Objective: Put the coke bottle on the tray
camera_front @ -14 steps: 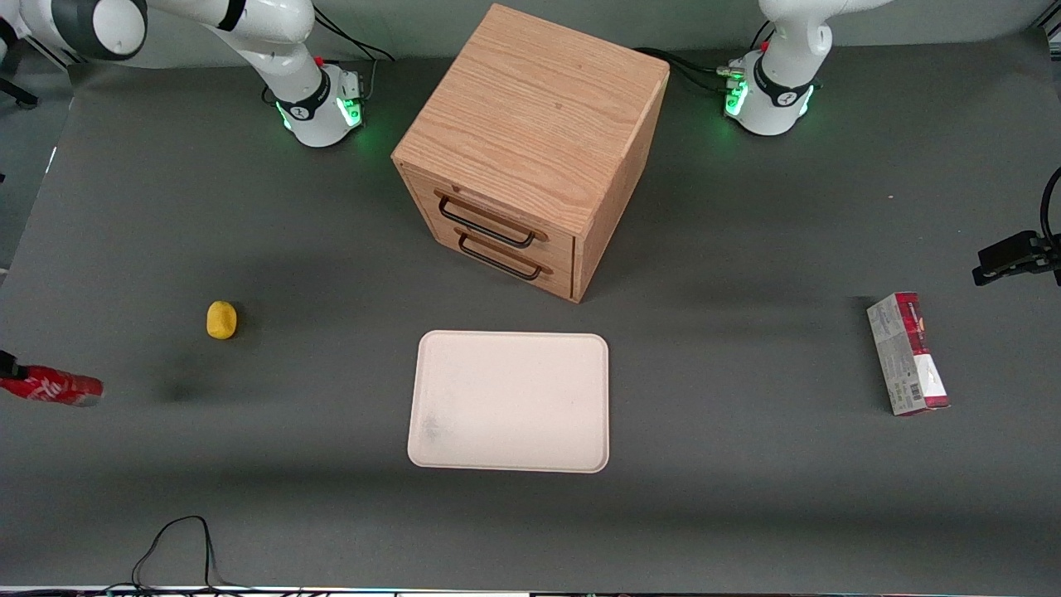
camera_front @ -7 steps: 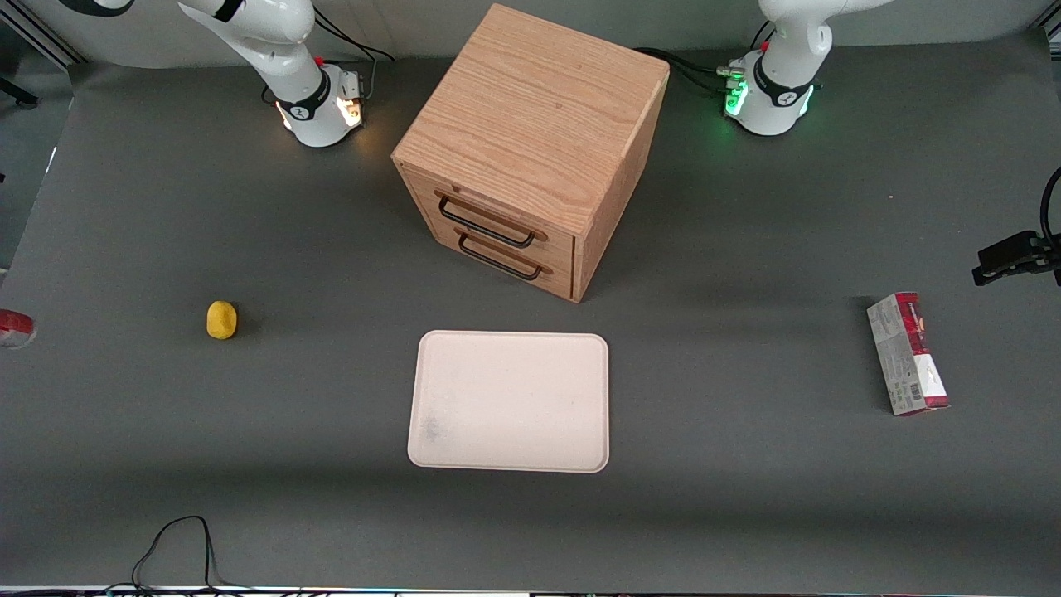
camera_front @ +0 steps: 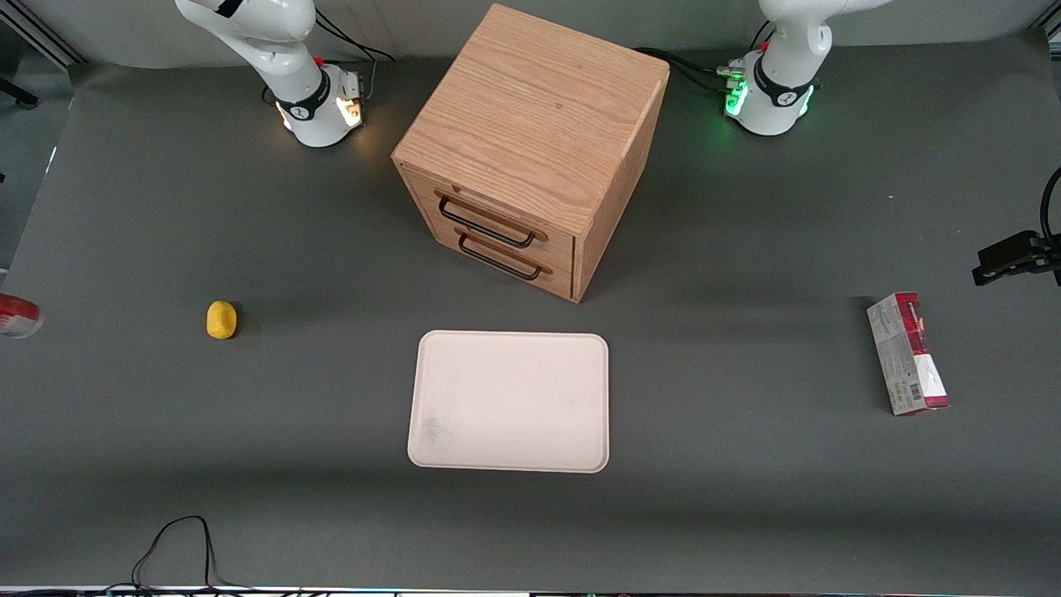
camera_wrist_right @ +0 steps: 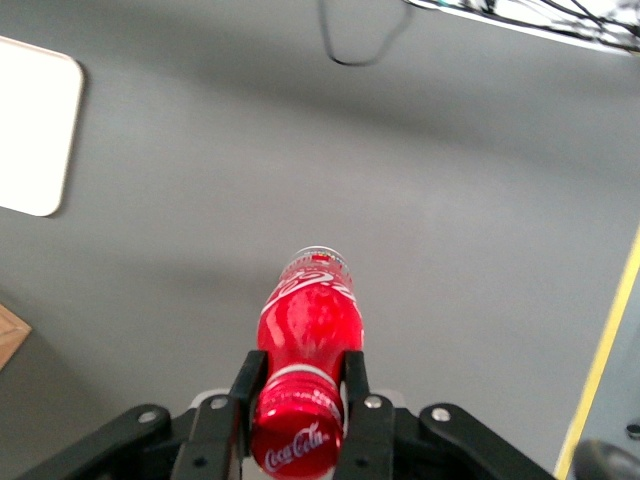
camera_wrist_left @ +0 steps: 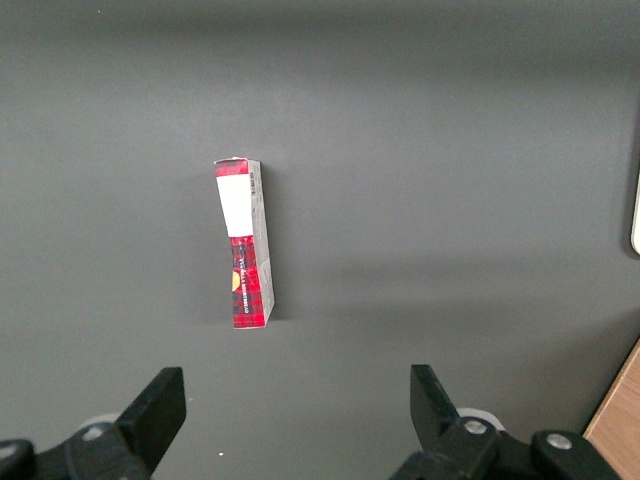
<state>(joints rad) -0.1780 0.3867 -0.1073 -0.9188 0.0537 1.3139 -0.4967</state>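
Observation:
The coke bottle [camera_wrist_right: 310, 320] is glossy red with white script, and my right gripper [camera_wrist_right: 298, 378] is shut on its neck just below the red cap. It hangs above bare grey table. In the front view only a bit of the bottle [camera_front: 16, 316] shows at the picture's edge, toward the working arm's end of the table, and the gripper itself is out of that view. The cream-white tray [camera_front: 510, 402] lies flat in front of the wooden cabinet, well apart from the bottle. Two corners of the tray [camera_wrist_right: 35, 125] show in the right wrist view.
A wooden two-drawer cabinet [camera_front: 530, 141] stands mid-table. A small yellow object [camera_front: 221, 320] lies between bottle and tray. A red-and-white carton [camera_front: 908, 354] lies toward the parked arm's end. A black cable [camera_front: 178, 543] loops at the near table edge.
The bottle has moved up and almost out of the front camera's view. The working arm's upper part swung out of frame, and its base light went from green to amber.

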